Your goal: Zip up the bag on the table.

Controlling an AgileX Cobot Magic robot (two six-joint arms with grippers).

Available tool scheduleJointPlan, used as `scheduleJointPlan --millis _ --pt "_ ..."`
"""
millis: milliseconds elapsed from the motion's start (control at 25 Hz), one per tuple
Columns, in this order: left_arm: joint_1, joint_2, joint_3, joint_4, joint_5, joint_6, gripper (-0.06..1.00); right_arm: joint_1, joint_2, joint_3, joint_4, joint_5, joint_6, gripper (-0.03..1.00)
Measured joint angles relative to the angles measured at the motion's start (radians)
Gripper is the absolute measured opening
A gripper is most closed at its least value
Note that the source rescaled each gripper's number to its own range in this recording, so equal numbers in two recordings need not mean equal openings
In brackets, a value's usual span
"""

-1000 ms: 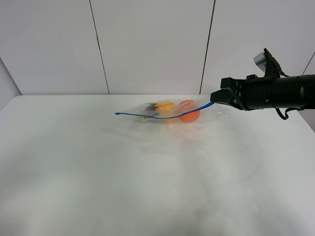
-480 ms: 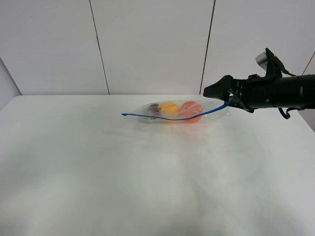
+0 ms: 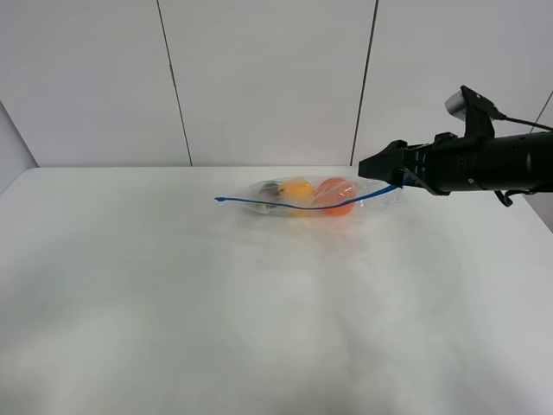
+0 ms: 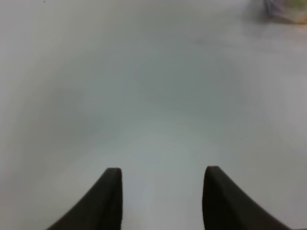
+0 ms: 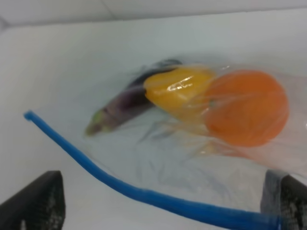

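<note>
The clear bag point(image 3: 321, 192) lies on the white table point(image 3: 259, 303) at the back, right of the middle. Through the plastic I see an orange point(image 5: 247, 108), a yellow fruit point(image 5: 180, 88) and a purple eggplant point(image 5: 125, 105). Its blue zip strip point(image 3: 259, 205) runs along the near edge. My right gripper point(image 3: 381, 174) hovers at the strip's right end, jaws open. In the right wrist view the blue zip strip point(image 5: 144, 194) passes between the spread fingers point(image 5: 38, 203) and ends close to one of them. My left gripper point(image 4: 163, 191) is open over bare table, holding nothing.
A pale panelled wall point(image 3: 268, 78) rises behind the table's far edge. The black right arm point(image 3: 492, 162) reaches in from the right edge, above the table. A blurred corner of the bag point(image 4: 285, 9) shows far off in the left wrist view.
My right gripper has gone from shut on the strip's right end to open. The strip and bag have stayed in about the same place, the strip's right end still raised at the gripper.
</note>
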Motion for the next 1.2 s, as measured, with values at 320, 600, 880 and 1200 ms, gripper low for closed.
scheduleJointPlan --millis 320,600,880,1200 --pt "0.0 0.0 0.0 0.0 0.0 0.0 0.69 0.0 0.0 0.0 -0.24 -0.111 -0.075 1.0" --pt "0.0 0.0 0.0 0.0 0.0 0.0 0.69 0.0 0.0 0.0 -0.418 -0.298 -0.011 1.0" --pt "0.0 0.0 0.0 0.0 0.0 0.0 0.69 -0.003 0.0 0.0 -0.438 -0.466 0.215 1.0" --pt "0.0 0.0 0.0 0.0 0.0 0.0 0.69 -0.092 0.0 0.0 -0.452 -0.486 0.269 1.0"
